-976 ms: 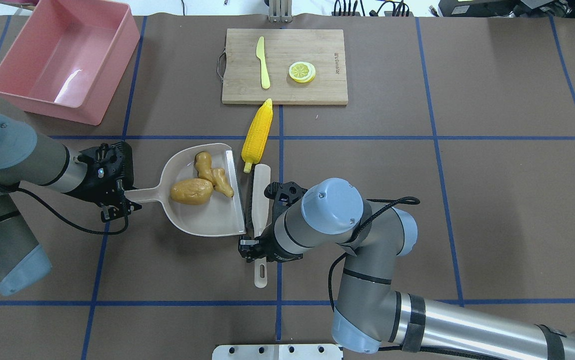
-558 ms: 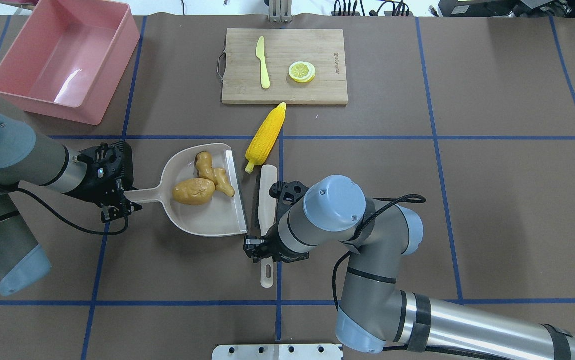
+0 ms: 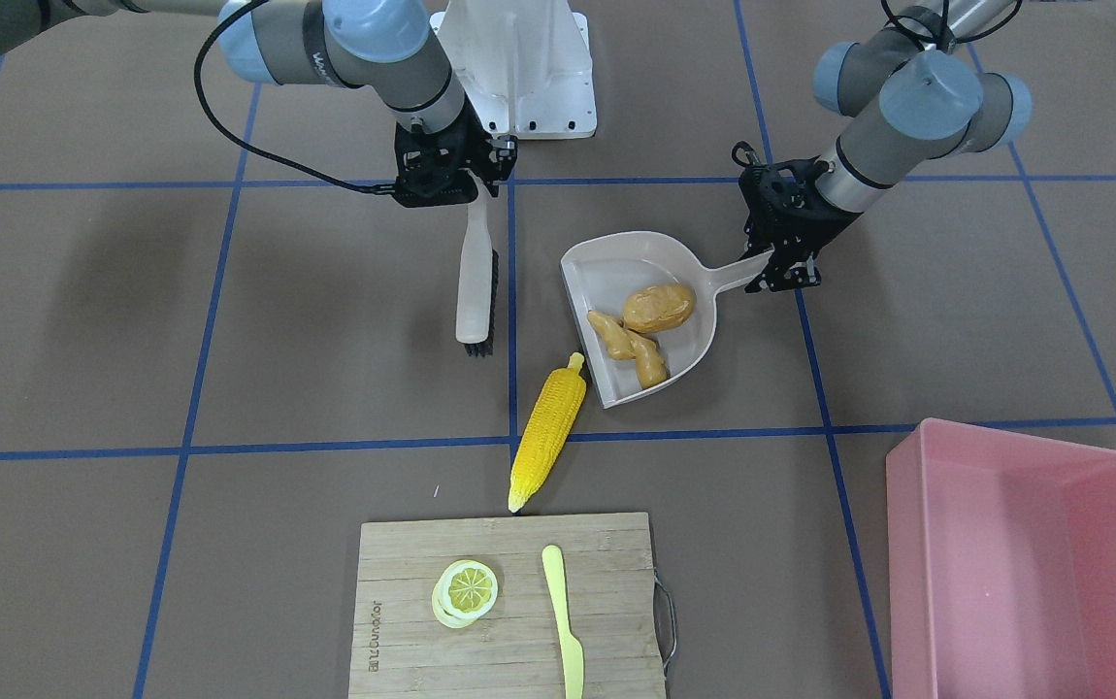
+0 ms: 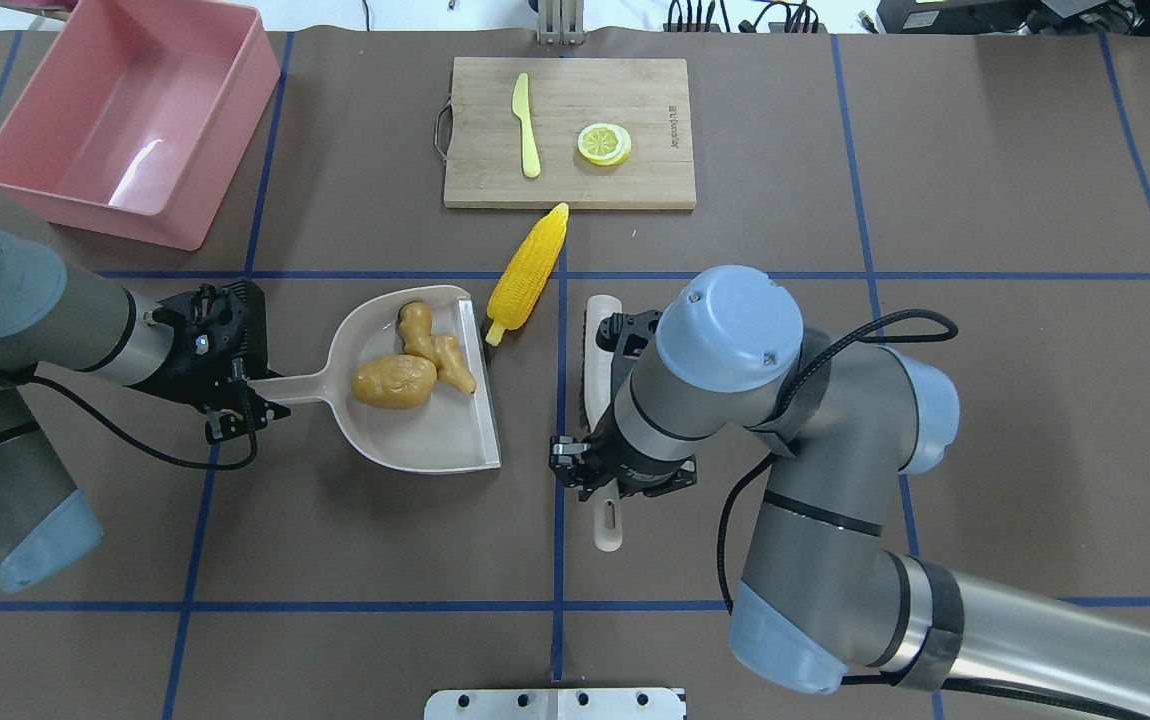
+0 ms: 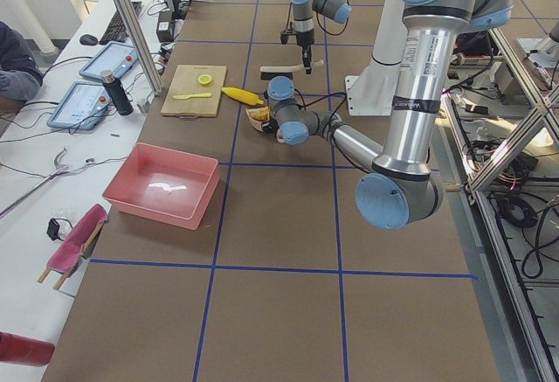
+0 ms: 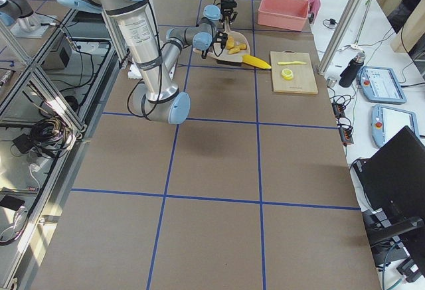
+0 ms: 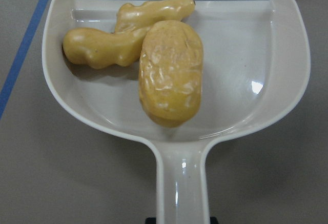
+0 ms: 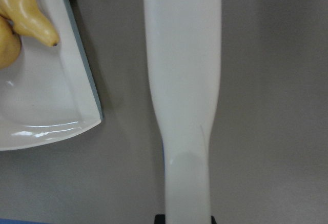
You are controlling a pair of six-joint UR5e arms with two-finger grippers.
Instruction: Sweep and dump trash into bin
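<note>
The corn cob lies on the table just past the beige dustpan's far corner, its tip near the cutting board. The ginger root and the potato-like lump lie in the dustpan; both show in the left wrist view, the ginger beside the lump. My left gripper is shut on the dustpan handle. My right gripper is shut on the handle of a white brush, which is right of the dustpan and apart from it. The pink bin stands empty at the far left.
A wooden cutting board at the far middle carries a lemon slice and a pale yellow knife. The robot's base plate is at the near edge. Blue tape lines cross the brown table.
My right gripper has carried the brush to the right, away from the dustpan's open edge. The corn's tip has swung to the right. The dustpan has shifted slightly right.
</note>
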